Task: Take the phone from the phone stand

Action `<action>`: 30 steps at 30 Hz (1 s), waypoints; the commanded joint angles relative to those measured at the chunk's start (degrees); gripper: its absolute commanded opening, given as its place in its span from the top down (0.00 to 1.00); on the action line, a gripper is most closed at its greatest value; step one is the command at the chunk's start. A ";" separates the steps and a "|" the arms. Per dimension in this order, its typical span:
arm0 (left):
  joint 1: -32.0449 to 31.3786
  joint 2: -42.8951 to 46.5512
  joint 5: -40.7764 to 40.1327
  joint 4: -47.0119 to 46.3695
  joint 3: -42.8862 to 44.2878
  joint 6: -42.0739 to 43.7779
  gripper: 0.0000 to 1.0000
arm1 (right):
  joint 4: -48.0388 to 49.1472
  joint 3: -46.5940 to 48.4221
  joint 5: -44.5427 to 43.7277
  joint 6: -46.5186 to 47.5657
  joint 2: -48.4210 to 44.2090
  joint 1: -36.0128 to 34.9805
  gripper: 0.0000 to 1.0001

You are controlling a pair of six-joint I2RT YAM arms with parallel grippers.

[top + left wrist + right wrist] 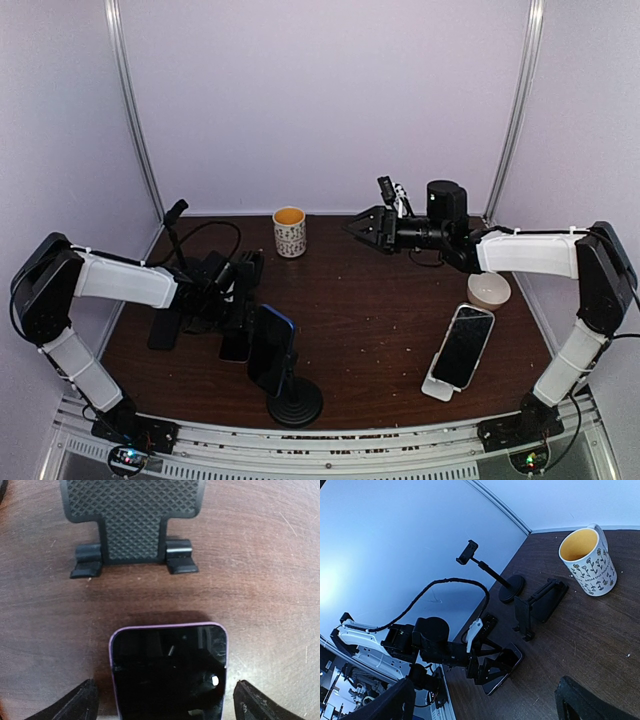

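The phone (169, 672), purple-edged with a dark screen, lies flat and face up on the table (270, 580). In the left wrist view it sits between the fingers of the left claw (167, 702). Those fingers stand wide apart, with bare wood showing on either side of the phone, so nothing is gripped. Just ahead of the claw, past the phone's top edge, is the black phone stand (132, 525). Its textured back and two small lips are bare. I judge the phone was laid close in front of its stand, a short, safe carry, and the removal looks done.

From the top external view, the left arm reaches low over the left part of the table, its claw pointing down at that spot. The right claw (362, 228) hangs high toward the back, jaws spread and empty, probably parked clear of the work. Below and beside it are a mug (290, 232) and a small bowl (489, 290). Two other phones are propped on stands, a blue phone (272, 348) and a dark phone (462, 345).

The right wrist view looks across at the left claw from afar. The phone is flat beneath it, the folded stand just beyond, and a gooseneck holder (490, 572) farther off.
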State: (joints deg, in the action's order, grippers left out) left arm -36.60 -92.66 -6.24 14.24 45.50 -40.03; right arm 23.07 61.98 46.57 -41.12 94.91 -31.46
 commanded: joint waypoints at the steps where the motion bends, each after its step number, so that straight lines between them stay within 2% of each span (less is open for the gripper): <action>1: 0.18 -0.08 -0.92 5.36 -0.48 -0.09 0.02 | -2.72 0.58 -1.04 2.22 -2.88 0.26 0.00; 10: 0.18 4.33 -2.86 6.46 0.74 2.81 0.02 | -13.03 1.62 -3.93 7.45 -6.59 0.42 0.00; 21: 0.18 14.16 -4.79 8.16 2.69 6.89 0.02 | -19.38 0.35 -3.98 9.94 -11.95 0.08 0.00; 30: 0.68 23.72 -9.41 8.90 1.76 7.85 0.02 | -34.34 4.75 -6.63 13.46 -18.86 -7.80 0.00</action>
State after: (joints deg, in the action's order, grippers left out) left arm -36.38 -71.83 -12.53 23.05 46.61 -33.28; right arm -3.68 63.68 41.43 -30.09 79.15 -36.14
